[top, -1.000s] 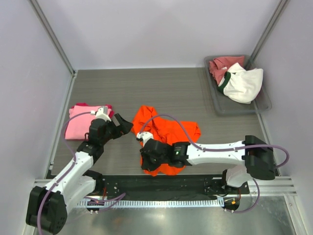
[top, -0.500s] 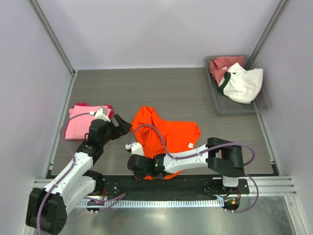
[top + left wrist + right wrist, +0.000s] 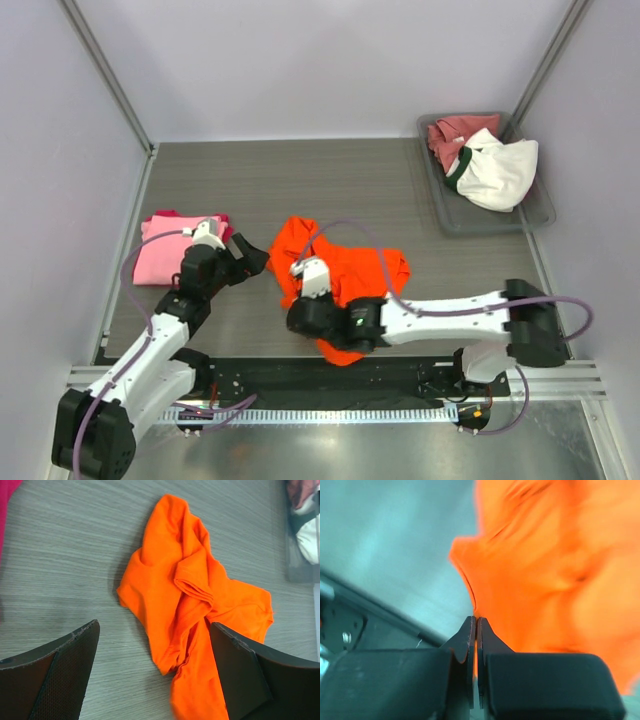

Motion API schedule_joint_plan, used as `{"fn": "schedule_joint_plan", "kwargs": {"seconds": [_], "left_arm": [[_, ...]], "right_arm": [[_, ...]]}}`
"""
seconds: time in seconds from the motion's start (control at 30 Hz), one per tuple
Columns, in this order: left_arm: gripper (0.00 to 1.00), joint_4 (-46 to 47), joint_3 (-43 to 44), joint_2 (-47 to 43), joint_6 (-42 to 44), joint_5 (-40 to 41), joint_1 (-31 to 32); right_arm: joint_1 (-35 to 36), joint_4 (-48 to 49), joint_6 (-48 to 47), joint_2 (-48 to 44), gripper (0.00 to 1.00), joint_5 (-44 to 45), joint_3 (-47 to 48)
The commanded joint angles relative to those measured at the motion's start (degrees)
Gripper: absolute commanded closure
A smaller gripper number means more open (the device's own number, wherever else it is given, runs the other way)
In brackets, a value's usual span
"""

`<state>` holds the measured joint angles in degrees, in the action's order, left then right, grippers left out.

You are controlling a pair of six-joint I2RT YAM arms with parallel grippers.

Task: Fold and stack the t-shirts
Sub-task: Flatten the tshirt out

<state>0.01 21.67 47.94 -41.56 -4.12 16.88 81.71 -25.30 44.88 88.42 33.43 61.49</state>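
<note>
Top view: from above and behind the arm bases, facing steeply down, far enough to hold the whole worktop [image 3: 330,170] and both arms. Left wrist view: low over the worktop, slanting forward between the spread fingers of the left gripper [image 3: 155,626], onto the orange t-shirt [image 3: 185,595] and a sliver of the grey tray [image 3: 299,572] (both also seen overhead). Right wrist view: very close, blurred, along the right gripper [image 3: 474,622] into the same orange cloth.

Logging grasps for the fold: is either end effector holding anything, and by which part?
The right end effector is shut on the orange t-shirt, pinching it at its edge. The left end effector is open and holds nothing.
</note>
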Motion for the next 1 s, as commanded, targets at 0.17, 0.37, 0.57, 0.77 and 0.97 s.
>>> {"fn": "schedule_joint_plan", "kwargs": {"seconds": [0.17, 0.37, 0.57, 0.77, 0.97], "left_arm": [[0.08, 1.83, 0.04, -3.47, 1.13, 0.16, 2.45], [0.10, 2.71, 0.65, -3.91, 2.01, -0.01, 4.55], [0.09, 2.54, 3.98, -6.28, 5.44, 3.59, 11.94], [0.09, 2.89, 6.97, -2.16, 4.74, 3.59, 14.31], [0.09, 3.15, 10.14, 3.90, 6.31, 3.50, 19.58]], "right_arm": [[-14.02, -12.05, -12.52, -17.58, 0.99, 9.02, 9.32], [-18.08, -18.90, -22.55, -17.85, 0.99, 11.56, 30.91], [-18.34, -22.33, -26.42, -20.13, 0.99, 16.22, 44.31], [-18.34, -22.69, -26.69, -26.37, 0.99, 19.30, 41.08], [-18.34, -23.13, -26.78, -29.80, 0.99, 21.94, 39.85]]}}
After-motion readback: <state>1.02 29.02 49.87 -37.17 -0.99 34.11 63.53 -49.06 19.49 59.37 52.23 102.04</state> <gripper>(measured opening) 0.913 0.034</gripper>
